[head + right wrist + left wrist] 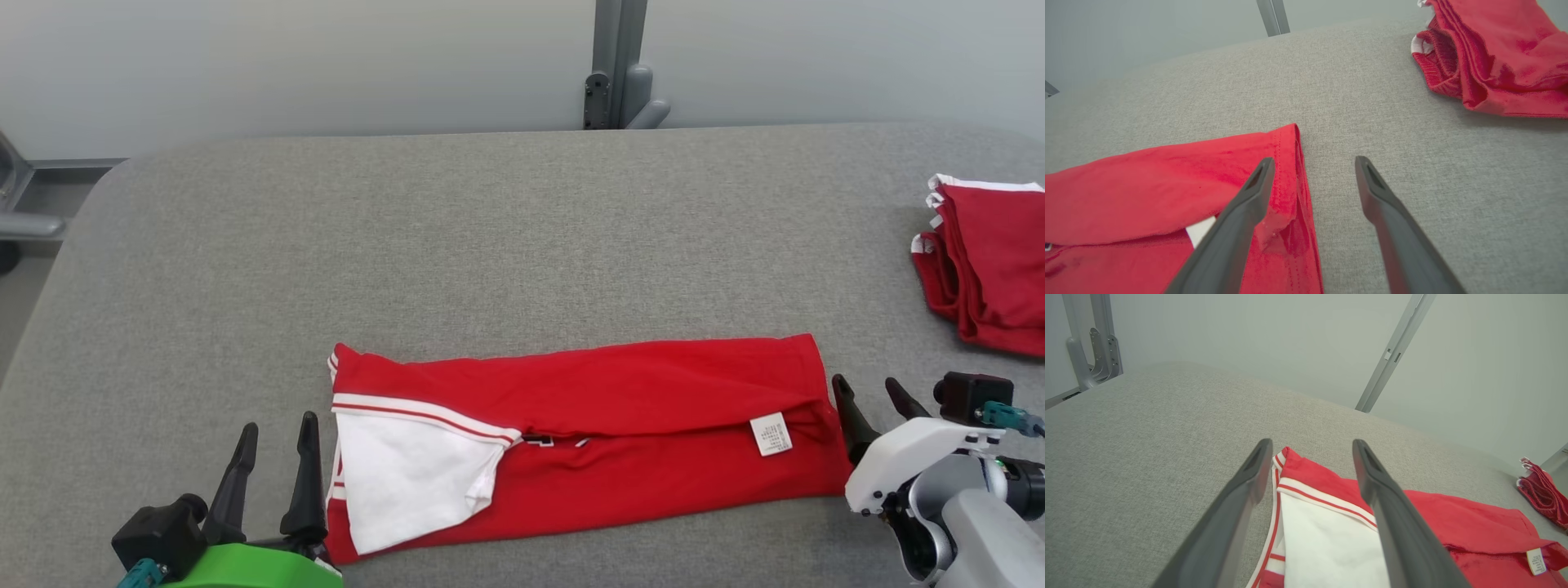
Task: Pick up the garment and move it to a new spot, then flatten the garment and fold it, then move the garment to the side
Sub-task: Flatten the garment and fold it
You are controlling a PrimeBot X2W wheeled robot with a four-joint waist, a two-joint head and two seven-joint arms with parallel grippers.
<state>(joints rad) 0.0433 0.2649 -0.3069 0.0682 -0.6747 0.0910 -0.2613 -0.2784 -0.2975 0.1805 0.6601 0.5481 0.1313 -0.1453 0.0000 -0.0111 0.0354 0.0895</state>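
Both tools are spread apart and hold nothing. The left tool (pixel 279 420) stands at the near left, its two dark fingers pointing away from the robot, just beside the left end of the garment (pixel 612 392). In the left wrist view one finger is over the grey surface (pixel 490 229) and the other is over the white part (pixel 400 474) of the garment; I cannot tell if they touch. The right tool (pixel 864 379) is at the near right, just beside the right end of the garment. In the right wrist view one finger is over the red hem and the other is over bare surface. The garment is red, folded to a long band, and lies flat near the front edge of the surface, between the two tools. Its white part has red stripes and shows at the left end; a small white label (pixel 771 433) is near the right end. Farther, at the right edge, a pile (pixel 992 261) of red cloth with white trim lies well apart from the garment. Behind the surface a grey metal post (pixel 616 65) stands before a pale wall (pixel 245 65)
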